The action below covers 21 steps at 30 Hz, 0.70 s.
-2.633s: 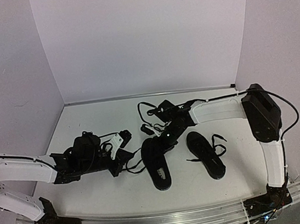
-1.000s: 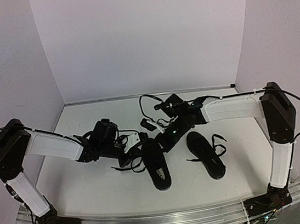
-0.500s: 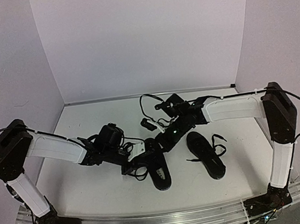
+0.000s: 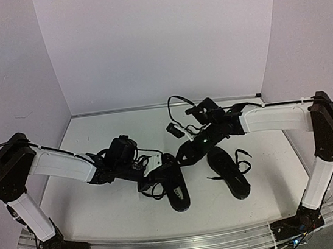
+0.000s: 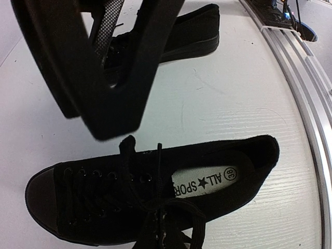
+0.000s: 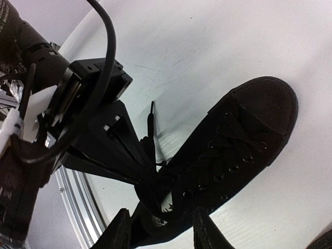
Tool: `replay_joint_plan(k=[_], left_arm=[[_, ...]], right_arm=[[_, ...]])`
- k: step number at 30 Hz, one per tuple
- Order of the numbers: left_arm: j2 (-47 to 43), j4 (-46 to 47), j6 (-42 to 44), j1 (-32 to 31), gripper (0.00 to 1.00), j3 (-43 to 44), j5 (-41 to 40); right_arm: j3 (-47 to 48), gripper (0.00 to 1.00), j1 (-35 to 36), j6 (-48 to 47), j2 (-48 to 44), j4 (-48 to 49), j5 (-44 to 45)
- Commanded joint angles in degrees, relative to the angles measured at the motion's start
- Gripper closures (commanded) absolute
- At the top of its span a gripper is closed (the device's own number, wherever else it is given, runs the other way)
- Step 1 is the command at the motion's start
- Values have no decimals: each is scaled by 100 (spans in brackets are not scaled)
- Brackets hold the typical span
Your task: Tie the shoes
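Nearest to me runs the metal rail (image 4: 188, 245), with both arm bases on it. Just beyond, on the white table (image 4: 99, 216), the shoes lie side by side, heels toward me and toes pointing away. The labelled shoe (image 4: 176, 192) is the one on the left. Its white insole label (image 5: 207, 181) reads clearly in my left wrist view. The second shoe (image 4: 229, 174) lies to its right, apart from it, with loose laces spilling off its right side.

The left gripper (image 4: 151, 177) comes in from the left and hangs at the labelled shoe's lacing, on that shoe's left side. Its fingers are pressed fully together. A lace (image 6: 151, 120) rises beside the tips and its end pokes past them. I cannot tell whether it is pinched or only lies against them. The rest of that shoe's laces sit in a loose tangle over the tongue.

A little farther out, the right gripper (image 6: 162, 218) reaches in from the right and hangs near the toe end of the labelled shoe. Its fingers stand parted, moderately wide, with nothing between them. Through the gap I see only the shoe below.

Behind everything stands the plain white wall (image 4: 162, 45).
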Motion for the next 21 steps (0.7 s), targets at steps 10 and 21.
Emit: replay_joint_plan(k=[10, 21], left_arm=[[-47, 391, -109, -6, 100, 124, 154], [19, 511, -146, -15, 100, 130, 190]], right_arm=[[-1364, 64, -153, 1256, -618, 1266, -928], [-1290, 72, -140, 1869, 2, 2039, -1138]])
